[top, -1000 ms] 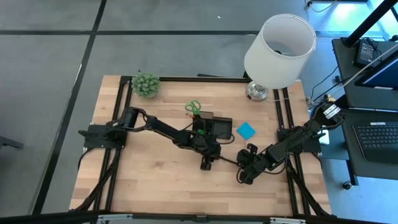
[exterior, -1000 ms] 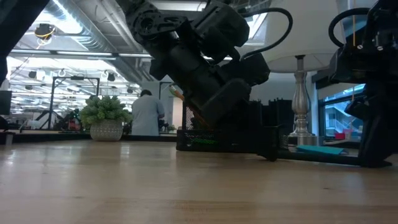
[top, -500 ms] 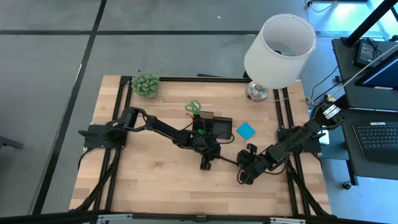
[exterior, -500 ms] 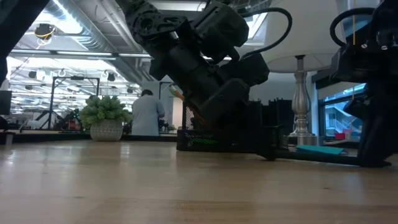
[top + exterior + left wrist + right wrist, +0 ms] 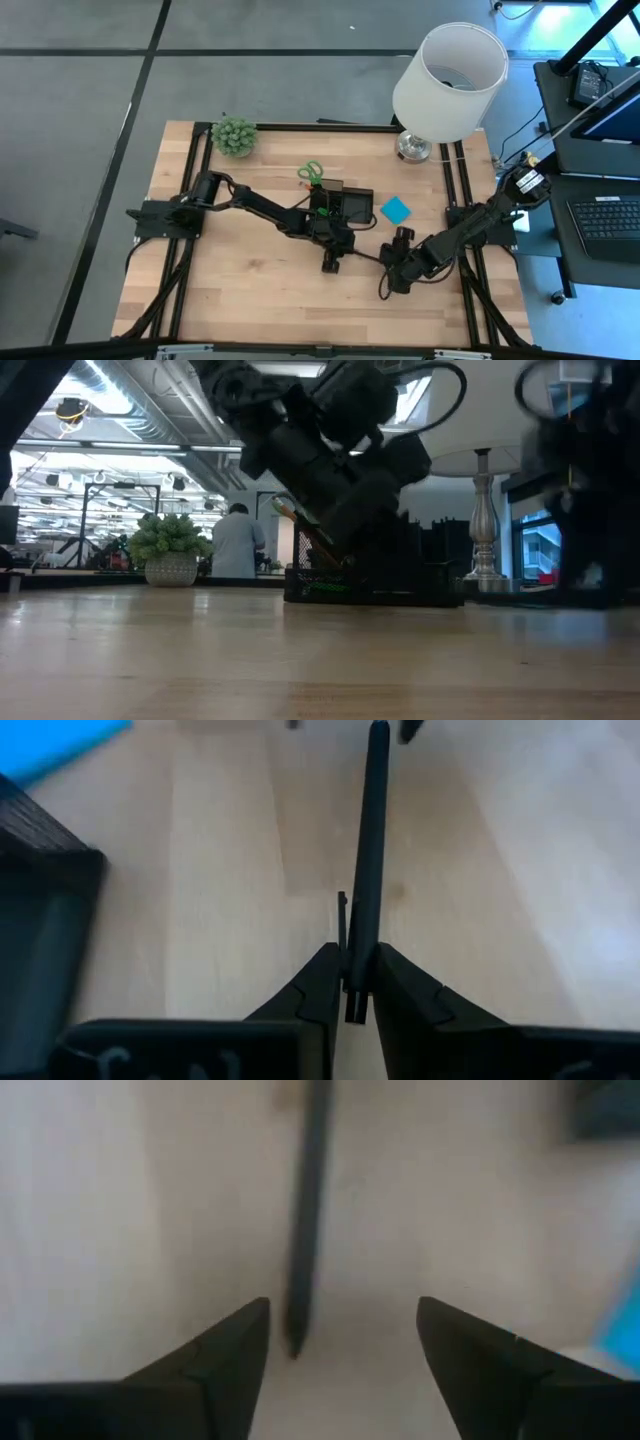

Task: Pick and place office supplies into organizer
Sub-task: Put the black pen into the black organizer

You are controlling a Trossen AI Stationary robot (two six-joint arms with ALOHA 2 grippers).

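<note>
My right gripper (image 5: 340, 1345) fingers stand wide apart, holding nothing, by the black pen (image 5: 368, 850), my left gripper (image 5: 350, 985) fingers pinch its other end, the organizer (image 5: 345, 205) just beyond, blue sticky-note pad (image 5: 395, 210) beside it.

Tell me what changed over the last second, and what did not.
The right gripper opened and let go of the black pen; its arm rose slightly. The left gripper closed on the pen's other end and now holds it alone, a handover. The organizer, green-handled scissors, blue sticky-note pad, lamp and potted plant stayed where they were.
</note>
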